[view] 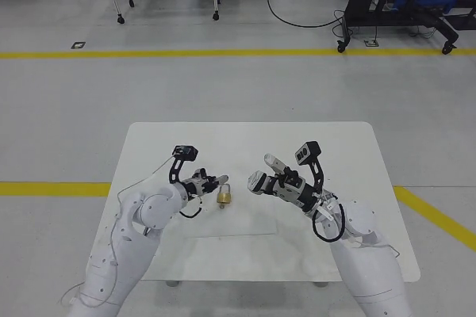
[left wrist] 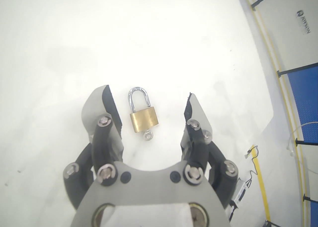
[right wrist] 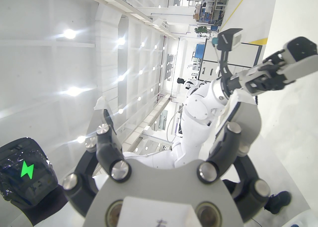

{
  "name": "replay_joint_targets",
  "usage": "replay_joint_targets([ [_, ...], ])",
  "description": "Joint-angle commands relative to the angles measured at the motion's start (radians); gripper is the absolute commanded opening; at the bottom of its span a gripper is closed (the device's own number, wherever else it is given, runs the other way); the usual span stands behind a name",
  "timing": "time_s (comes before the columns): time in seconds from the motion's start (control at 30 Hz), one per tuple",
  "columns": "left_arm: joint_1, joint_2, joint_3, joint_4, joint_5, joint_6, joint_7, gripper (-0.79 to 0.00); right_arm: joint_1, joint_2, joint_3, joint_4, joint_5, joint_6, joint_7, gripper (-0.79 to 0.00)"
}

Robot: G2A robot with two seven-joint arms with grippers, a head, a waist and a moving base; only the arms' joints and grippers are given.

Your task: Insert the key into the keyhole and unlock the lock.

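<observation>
Your lock (left wrist: pixel 144 119): key (left wrist: pixel 148 135) seated, shackle (left wrist: pixel 137 88) apparently sprung, task looks done; left tool (left wrist: pixel 149 91) spread near it, right tool (view: pixel 263 176) spread, empty

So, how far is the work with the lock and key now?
Done, it seems: the small silver key sits in the bottom of the brass padlock, and one end of its steel shackle looks lifted free. In hand: nothing; the left gripper is open, pointing at the padlock, the right gripper open and empty. Left: little, perhaps only withdrawing.

Brass padlock (left wrist: pixel 144 119) flat on table (view: pixel 333 150), shackle (left wrist: pixel 137 88) open, key (left wrist: pixel 148 135) in base.
</observation>
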Motion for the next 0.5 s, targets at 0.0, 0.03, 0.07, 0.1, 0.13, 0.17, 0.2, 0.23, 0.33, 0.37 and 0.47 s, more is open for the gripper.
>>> replay_joint_targets([
  [0.0, 0.047, 0.012, -0.064, -0.067, -0.008, -0.017, 0.04, -0.142, 0.0, 0.0, 0.0, 0.0, 0.0, 0.0, 0.0, 0.0],
  [0.03, 0.072, 0.018, -0.094, -0.097, -0.011, -0.026, 0.065, -0.132, 0.0, 0.0, 0.0, 0.0, 0.0, 0.0, 0.0, 0.0],
  [0.07, 0.095, 0.023, -0.124, -0.125, -0.01, -0.033, 0.094, -0.114, 0.0, 0.0, 0.0, 0.0, 0.0, 0.0, 0.0, 0.0],
  [0.1, 0.117, 0.028, -0.155, -0.147, -0.003, -0.036, 0.128, -0.102, 0.0, 0.0, 0.0, 0.0, 0.0, 0.0, 0.0, 0.0],
  [0.13, 0.138, 0.033, -0.181, -0.164, 0.007, -0.036, 0.157, -0.092, 0.0, 0.0, 0.0, 0.0, 0.0, 0.0, 0.0, 0.0],
  [0.17, 0.154, 0.036, -0.205, -0.179, 0.012, -0.036, 0.183, -0.08, 0.0, 0.0, 0.0, 0.0, 0.0, 0.0, 0.0, 0.0],
  [0.2, 0.169, 0.039, -0.226, -0.19, 0.012, -0.037, 0.207, -0.074, 0.0, 0.0, 0.0, 0.0, 0.0, 0.0, 0.0, 0.0],
  [0.23, 0.183, 0.042, -0.242, -0.198, 0.007, -0.04, 0.22, -0.068, 0.0, 0.0, 0.0, 0.0, 0.0, 0.0, 0.0, 0.0],
  [0.33, 0.218, 0.048, -0.297, -0.22, -0.031, -0.059, 0.256, -0.052, 0.0, 0.0, 0.0, 0.0, 0.0, 0.0, 0.0, 0.0],
  [0.37, 0.228, 0.051, -0.313, -0.226, -0.041, -0.064, 0.264, -0.046, 0.0, 0.0, 0.0, 0.0, 0.0, 0.0, 0.0, 0.0],
  [0.47, 0.255, 0.056, -0.349, -0.243, -0.057, -0.08, 0.293, -0.043, 0.0, 0.0, 0.0, 0.0, 0.0, 0.0, 0.0, 0.0],
])
